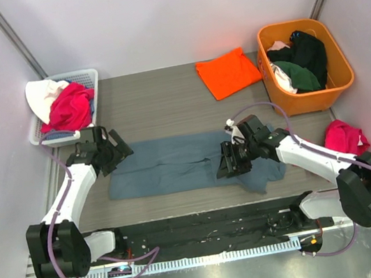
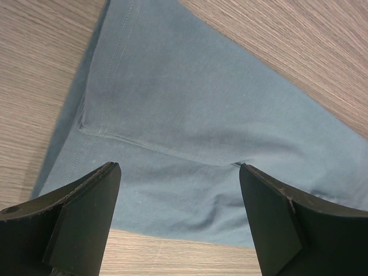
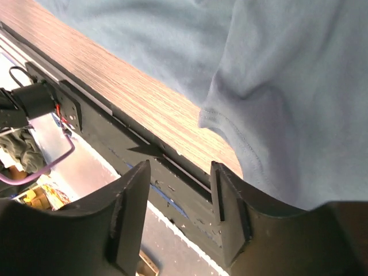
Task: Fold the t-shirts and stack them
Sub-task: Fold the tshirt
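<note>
Diffuse overhead light is filling the top view evenly. The left gripper (image 2: 178, 167) is showing dark and slightly blurred. The blue-grey t-shirt (image 2: 190, 115) is casting a thin shadow along the table (image 2: 34, 69).

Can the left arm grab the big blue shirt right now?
Probably yes. The left fingers are open right above the blue shirt, near its left end, and nothing lies between them and the cloth.

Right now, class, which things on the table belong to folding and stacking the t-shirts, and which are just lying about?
Job in hand:
blue-grey t-shirt, nearest the arms
orange t-shirt, at the back

Lying about:
orange tub
white basket
pink cloth, loose on the right
</note>
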Robot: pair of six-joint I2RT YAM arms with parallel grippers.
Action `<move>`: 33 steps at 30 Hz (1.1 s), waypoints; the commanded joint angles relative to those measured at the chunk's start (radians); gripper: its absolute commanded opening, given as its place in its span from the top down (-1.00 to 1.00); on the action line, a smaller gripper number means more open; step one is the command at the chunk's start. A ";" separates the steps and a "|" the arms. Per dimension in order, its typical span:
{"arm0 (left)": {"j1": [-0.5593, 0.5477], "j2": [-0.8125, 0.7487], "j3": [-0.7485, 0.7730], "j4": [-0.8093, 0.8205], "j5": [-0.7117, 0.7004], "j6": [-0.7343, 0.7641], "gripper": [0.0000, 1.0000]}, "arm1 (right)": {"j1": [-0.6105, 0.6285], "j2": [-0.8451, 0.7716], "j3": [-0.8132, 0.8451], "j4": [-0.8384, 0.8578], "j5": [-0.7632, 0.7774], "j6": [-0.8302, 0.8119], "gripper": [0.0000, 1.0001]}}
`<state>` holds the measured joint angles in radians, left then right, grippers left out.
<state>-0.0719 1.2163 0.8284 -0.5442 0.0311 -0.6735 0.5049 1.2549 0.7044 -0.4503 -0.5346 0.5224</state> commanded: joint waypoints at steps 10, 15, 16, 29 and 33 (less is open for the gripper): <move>-0.003 -0.021 0.047 -0.017 0.036 0.048 -0.79 | 0.004 -0.071 0.127 -0.076 0.408 0.057 -0.11; -0.008 0.020 0.107 0.016 0.151 0.145 -0.79 | 0.006 -0.043 0.210 -0.203 0.688 0.102 -0.11; -0.012 0.034 0.116 0.044 0.171 0.158 -0.79 | 0.004 -0.045 0.219 -0.221 0.743 0.123 -0.12; -0.465 0.639 0.618 0.142 0.352 0.403 -0.99 | 0.004 -0.336 0.259 -0.389 0.897 0.300 -0.12; -0.554 0.816 0.777 0.147 0.366 0.451 -0.99 | 0.004 -0.379 0.271 -0.424 0.884 0.291 -0.12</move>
<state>-0.5518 1.9217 1.4788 -0.4263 0.3363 -0.3077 0.5083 0.9100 0.9344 -0.8204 0.3161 0.7856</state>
